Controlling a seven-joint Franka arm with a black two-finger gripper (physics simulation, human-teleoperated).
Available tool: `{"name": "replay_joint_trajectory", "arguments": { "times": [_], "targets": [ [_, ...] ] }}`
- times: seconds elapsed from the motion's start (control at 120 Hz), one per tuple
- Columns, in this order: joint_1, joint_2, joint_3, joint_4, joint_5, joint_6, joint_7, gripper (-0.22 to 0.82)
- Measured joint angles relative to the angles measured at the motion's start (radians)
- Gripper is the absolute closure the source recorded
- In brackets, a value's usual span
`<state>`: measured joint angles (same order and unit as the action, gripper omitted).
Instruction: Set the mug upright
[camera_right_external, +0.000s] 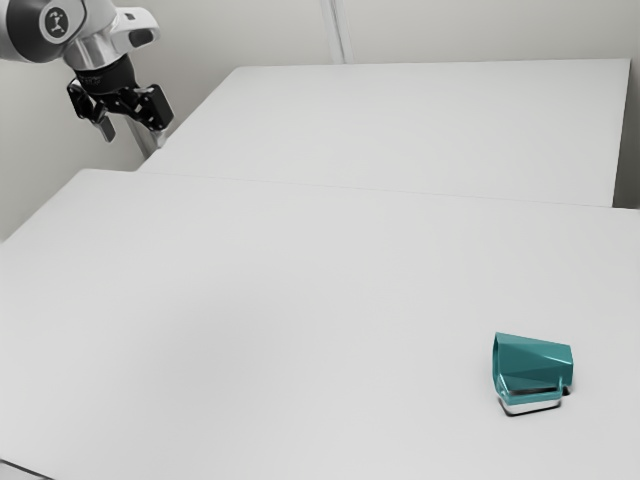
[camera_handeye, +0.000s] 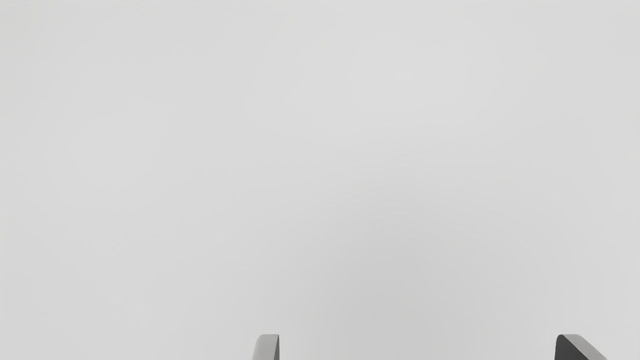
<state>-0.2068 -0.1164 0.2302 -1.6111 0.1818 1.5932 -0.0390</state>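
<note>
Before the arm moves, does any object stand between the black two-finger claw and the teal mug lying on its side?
Nothing visible stands between them. The open, black two-finger claw hangs at the exterior view's upper left, and the faceted teal mug lies on the white table at that view's lower right.

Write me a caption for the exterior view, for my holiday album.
A teal mug lies tipped on its side on a pale table, well away from the robot's open, empty gripper.

Bright, diffuse light washes the table (camera_right_external: 350, 260); a faint, soft-edged shadow (camera_right_external: 200, 320) lies toward the exterior view's eight o'clock, and the wrist view shades gently into grey.
</note>
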Motion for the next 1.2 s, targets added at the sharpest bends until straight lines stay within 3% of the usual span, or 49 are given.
{"name": "replay_joint_trajectory", "arguments": {
  "times": [0.308, 0.675, 0.875, 1.2],
  "targets": [
    [0.000, 0.005, -0.025, -0.030, -0.014, 0.007, 0.029, 0.00],
    [-0.019, 0.097, -0.083, -0.204, -0.333, 0.096, 0.046, 0.00],
    [-0.003, 0.196, -0.157, -0.252, -0.529, 0.220, 0.040, 0.00],
    [-0.072, 0.206, -0.271, -0.370, -0.738, 0.346, -0.077, 0.00]
  ]
}}
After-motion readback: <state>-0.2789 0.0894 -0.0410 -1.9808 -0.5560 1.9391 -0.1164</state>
